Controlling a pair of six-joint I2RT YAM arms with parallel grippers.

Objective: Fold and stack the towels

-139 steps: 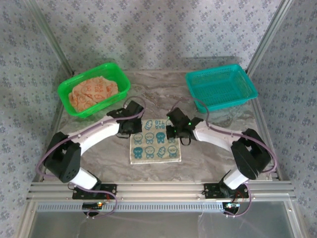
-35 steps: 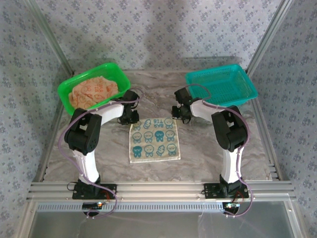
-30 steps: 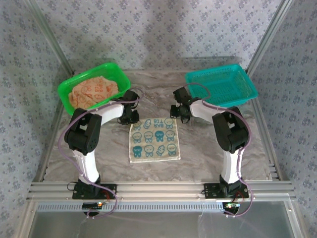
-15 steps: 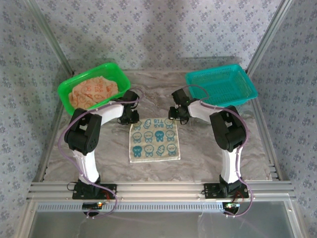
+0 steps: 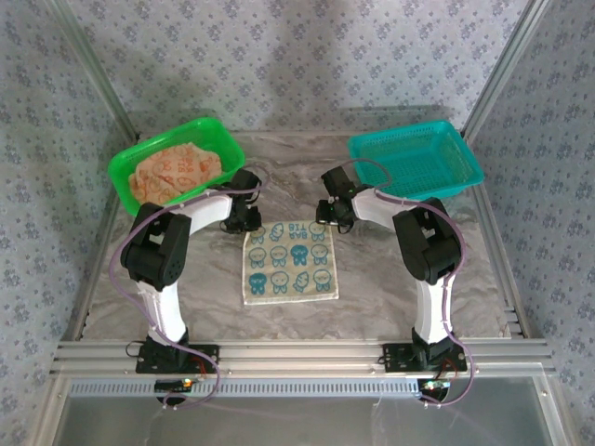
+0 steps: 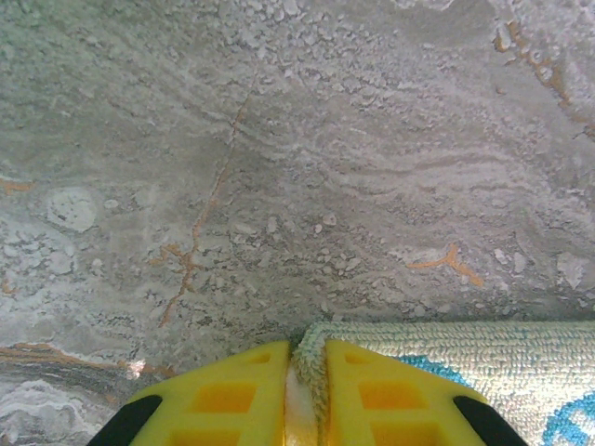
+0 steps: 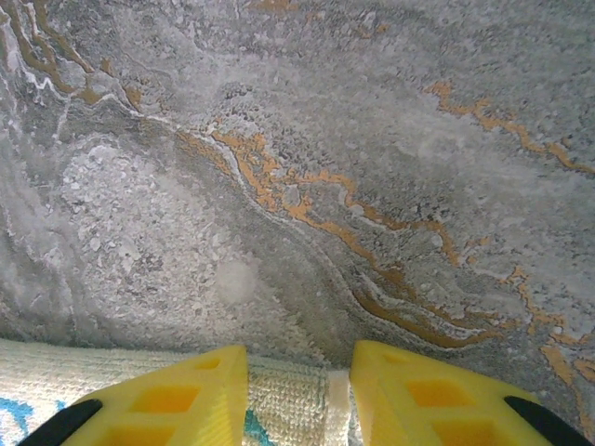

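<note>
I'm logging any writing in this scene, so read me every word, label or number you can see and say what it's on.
Cream towel: teal lettering along its far edge, possibly "BIG", too small to read for sure.
Orange towel in the green basket: printed figures, no readable words.
Teal basket: no text that can be made out.

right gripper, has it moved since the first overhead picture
Yes. The right gripper has moved toward the teal basket, from the right edge of the cream towel to its far right corner.
</note>
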